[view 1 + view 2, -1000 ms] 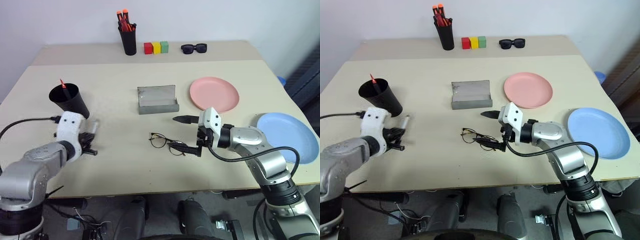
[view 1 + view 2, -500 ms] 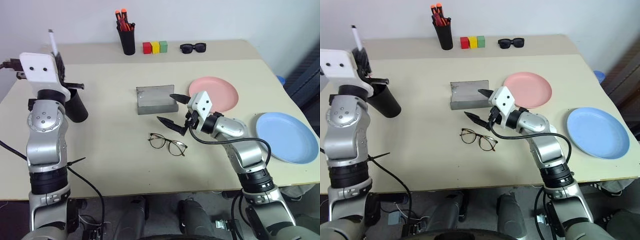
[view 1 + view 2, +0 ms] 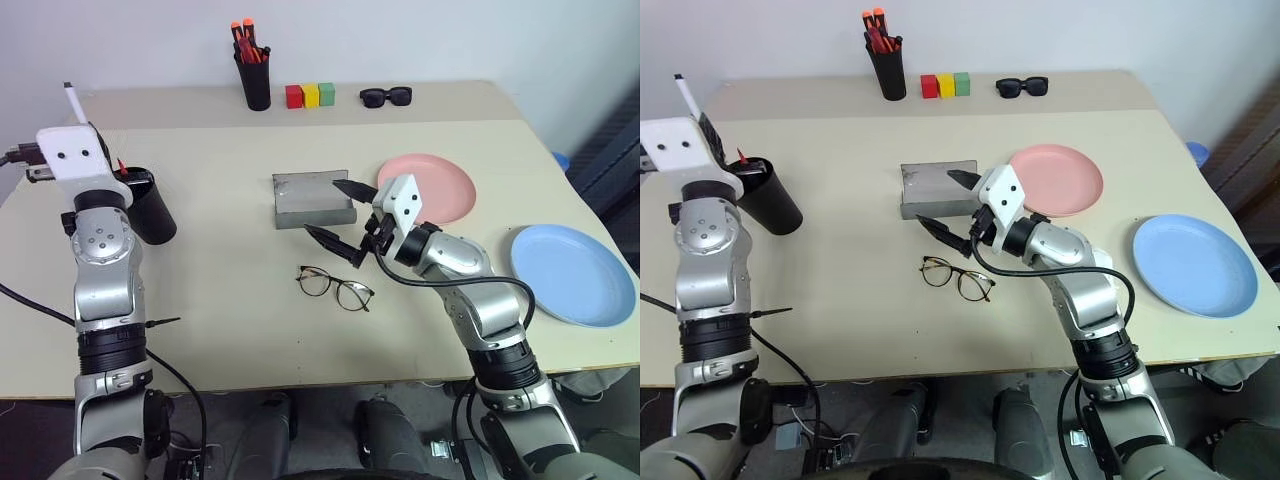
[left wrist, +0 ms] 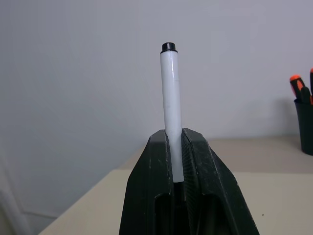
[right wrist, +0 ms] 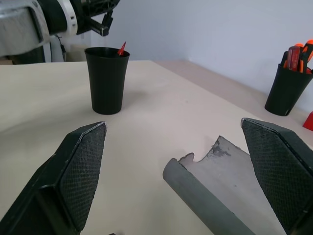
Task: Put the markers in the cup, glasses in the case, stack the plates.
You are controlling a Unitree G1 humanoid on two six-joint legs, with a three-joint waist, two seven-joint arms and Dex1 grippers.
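Since 1 second ago, the black and white marker (image 4: 170, 107) has gone from tabletop level beside the cup (image 3: 143, 207) to being held up above it, and the right gripper (image 3: 343, 221) has lifted off the glasses (image 3: 334, 286) toward the case (image 3: 312, 199). I have the marker clamped between the closed left gripper (image 4: 175, 147) fingers, its long axis roughly upright, black tip on top, tilted slightly away from the cup. The cup stands on the table with 1 red marker (image 3: 121, 166) already poking from its mouth.

I judge the marker step is in hand: next I must swing the left wrist so the marker points down over the cup's rim, then release. The right gripper hangs empty, jaws spread wide, between the glasses and the open case. Farther from the cup lie the pink plate (image 3: 428, 187) and, beyond it, the blue plate (image 3: 572, 274), unstacked.
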